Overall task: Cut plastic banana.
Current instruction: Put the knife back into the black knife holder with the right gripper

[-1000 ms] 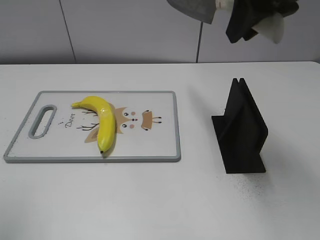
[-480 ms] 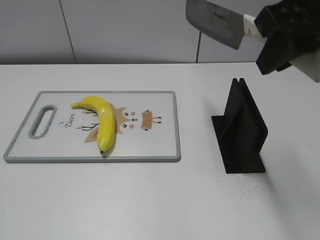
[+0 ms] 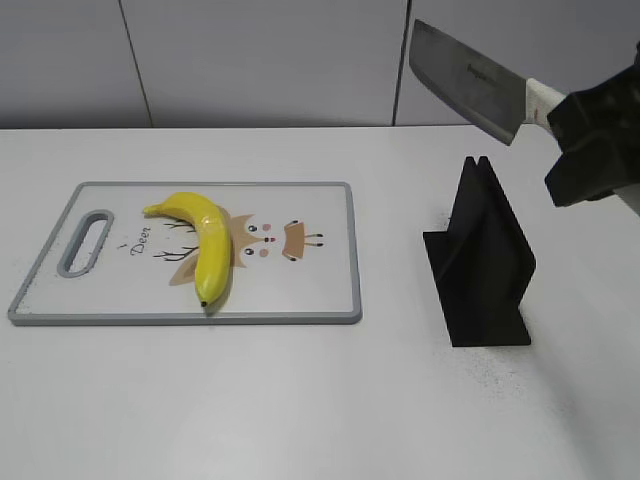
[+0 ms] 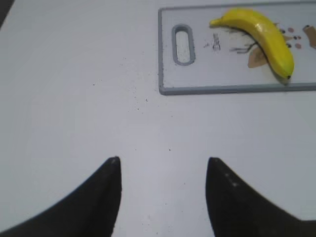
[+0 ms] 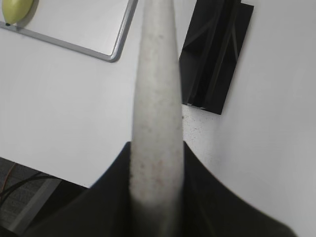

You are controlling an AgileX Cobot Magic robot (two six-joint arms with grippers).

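On my left wrist camera the left gripper [image 4: 163, 197] hangs over bare table [image 3: 300, 400] with its fingers spread apart and nothing between them. Up and to the right lies the cutting board [image 3: 320, 300], grey-rimmed with a handle slot and a cartoon deer print. The banana [image 3: 205, 245] lies on it, curved, dark tip toward the near edge. Further right a black knife stand [image 3: 485, 260] sits on the table, well apart from the board. Above it, my right gripper [image 5: 155, 197] is clamped on the white handle of a cleaver [image 3: 465, 80], held in the air with the blade pointing left.
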